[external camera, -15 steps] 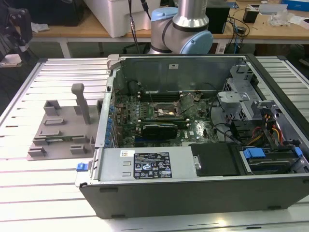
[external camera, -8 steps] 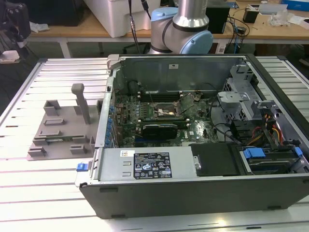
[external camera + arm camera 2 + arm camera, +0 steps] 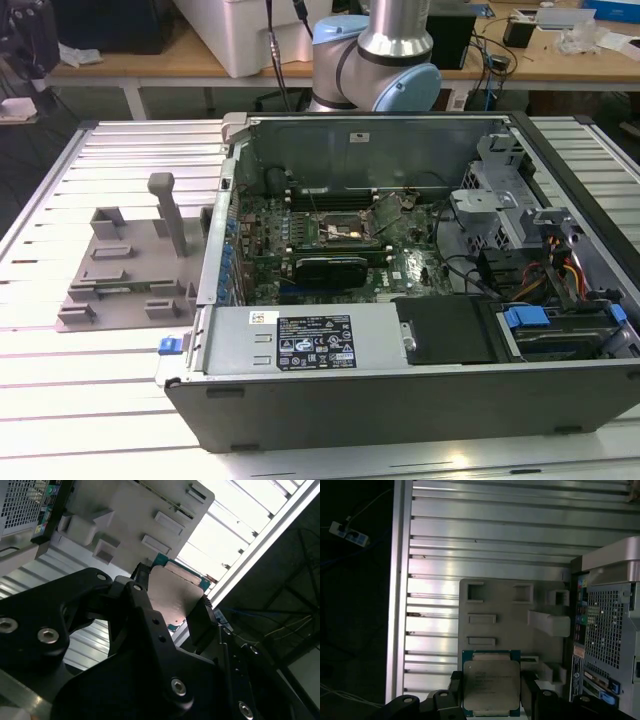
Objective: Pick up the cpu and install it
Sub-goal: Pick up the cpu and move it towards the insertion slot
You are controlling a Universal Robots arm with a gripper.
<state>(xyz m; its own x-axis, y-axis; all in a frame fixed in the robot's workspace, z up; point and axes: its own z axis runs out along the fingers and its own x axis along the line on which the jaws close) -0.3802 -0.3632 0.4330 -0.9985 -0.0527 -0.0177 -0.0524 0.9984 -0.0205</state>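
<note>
At the exterior view's left the grey fixture plate (image 3: pixel 125 265) is seen; above it, in the first wrist view, the cpu (image 3: pixel 491 682) is pinched by its edges in the gripper (image 3: pixel 491 696). Further right, the socket (image 3: pixel 345 228) in the computer case (image 3: pixel 400 400) could be damaged if the cpu is seated tilted or dropped

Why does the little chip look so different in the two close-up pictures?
In the first wrist view the small silvery-grey square cpu is dimly lit, with glare streaking the ribbed aluminium table; in the second wrist view that table glares white behind it, leaving the black gripper in shadow.
</note>
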